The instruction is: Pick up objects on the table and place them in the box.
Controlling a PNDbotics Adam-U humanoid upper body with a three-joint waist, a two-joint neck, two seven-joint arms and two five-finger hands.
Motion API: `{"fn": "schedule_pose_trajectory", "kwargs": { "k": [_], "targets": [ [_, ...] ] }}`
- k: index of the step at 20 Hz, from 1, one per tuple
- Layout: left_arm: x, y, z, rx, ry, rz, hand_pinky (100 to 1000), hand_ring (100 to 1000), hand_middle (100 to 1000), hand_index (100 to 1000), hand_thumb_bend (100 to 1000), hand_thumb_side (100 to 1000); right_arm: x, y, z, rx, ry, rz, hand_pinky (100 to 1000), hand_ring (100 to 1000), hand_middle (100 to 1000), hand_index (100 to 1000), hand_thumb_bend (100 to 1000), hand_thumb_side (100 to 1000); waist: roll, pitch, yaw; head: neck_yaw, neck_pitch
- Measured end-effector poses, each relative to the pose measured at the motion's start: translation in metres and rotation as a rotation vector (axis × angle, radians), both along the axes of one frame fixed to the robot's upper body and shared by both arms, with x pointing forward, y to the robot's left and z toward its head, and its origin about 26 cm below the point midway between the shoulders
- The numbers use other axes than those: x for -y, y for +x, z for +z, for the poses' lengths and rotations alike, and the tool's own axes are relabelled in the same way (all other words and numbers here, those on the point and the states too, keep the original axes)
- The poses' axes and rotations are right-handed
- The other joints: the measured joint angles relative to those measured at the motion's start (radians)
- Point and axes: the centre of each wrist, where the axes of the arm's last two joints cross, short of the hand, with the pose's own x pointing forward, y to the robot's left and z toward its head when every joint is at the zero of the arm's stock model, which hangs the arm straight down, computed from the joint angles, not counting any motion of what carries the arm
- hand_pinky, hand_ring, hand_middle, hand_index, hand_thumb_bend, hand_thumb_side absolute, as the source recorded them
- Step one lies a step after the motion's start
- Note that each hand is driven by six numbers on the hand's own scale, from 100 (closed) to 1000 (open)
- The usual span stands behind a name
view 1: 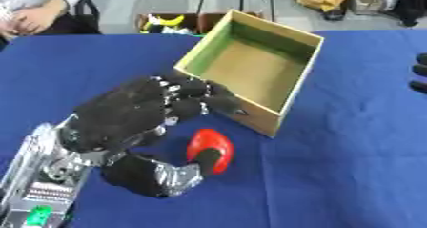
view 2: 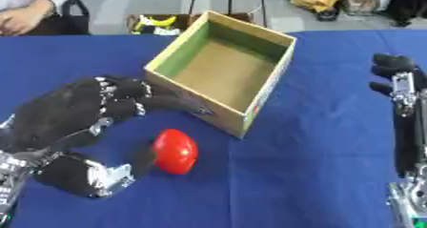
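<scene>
Red object (view 2: pixel 175 151), rounded and glossy, maybe a toy fruit or pepper, lies on the blue tablecloth (view 2: pixel 317 141) just in front of the box's near corner, not in it. Can't see any other loose objects on the table.

Left hand (view 1: pixel 133 115) is over and beside it: thumb (view 1: pixel 179 174) comes in from the near side and is still well above the red object, not touching it, the fingers (view 1: pixel 196 96) reach out above it, their tips up by the box's near wall. Fingers are open, high above the thing and not closed on it; it looks to be resting on the cloth, not lifted.

Box (view 1: pixel 304 67) is open-topped cardboard, greenish inner wall, sits tilted in view mid-table, inside looks empty.

Right hand (view 2: pixel 392 72) is at the right edge, well apart from the box, idle; can't tell how its fingers are set.

Progress, my read: nothing placed yet. Grasp being set up on the red object. Left to do: close, lift, carry over the near wall, release inside
</scene>
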Motion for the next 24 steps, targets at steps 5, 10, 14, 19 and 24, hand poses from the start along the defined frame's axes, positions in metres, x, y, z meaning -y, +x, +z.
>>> {"fn": "schedule_pose_trajectory", "kwargs": {
  "k": [5,10,14,19,24],
  "targets": [
    [0.006,-0.002,-0.001,-0.058,0.029,0.133,804,905,889,971,330,1000,0.000,0.000,0.000,0.000,0.002,-0.002,776,827,771,787,100,1000,0.004,-0.002,-0.002,0.004,0.000],
    [0.012,-0.004,0.002,-0.186,0.028,0.230,795,900,892,990,383,1000,0.000,0.000,0.000,-0.001,0.002,-0.002,776,827,771,787,100,1000,0.005,-0.002,-0.003,0.007,0.000],
    [0.016,-0.003,0.000,-0.275,0.044,0.264,731,858,892,1000,440,1000,0.000,0.000,0.000,-0.001,0.002,-0.002,776,826,770,786,100,1000,0.006,-0.002,-0.005,0.010,-0.002],
    [0.018,0.008,-0.011,-0.399,0.078,0.313,618,790,891,1000,497,949,0.000,0.000,0.000,-0.001,0.003,-0.001,776,825,768,784,100,1000,0.006,-0.002,-0.007,0.015,-0.008],
    [0.019,0.017,-0.017,-0.467,0.104,0.344,580,772,882,1000,503,985,-0.001,0.000,0.000,-0.003,0.006,0.000,776,825,766,783,100,1000,0.006,-0.002,-0.009,0.019,-0.009]
  ]
}}
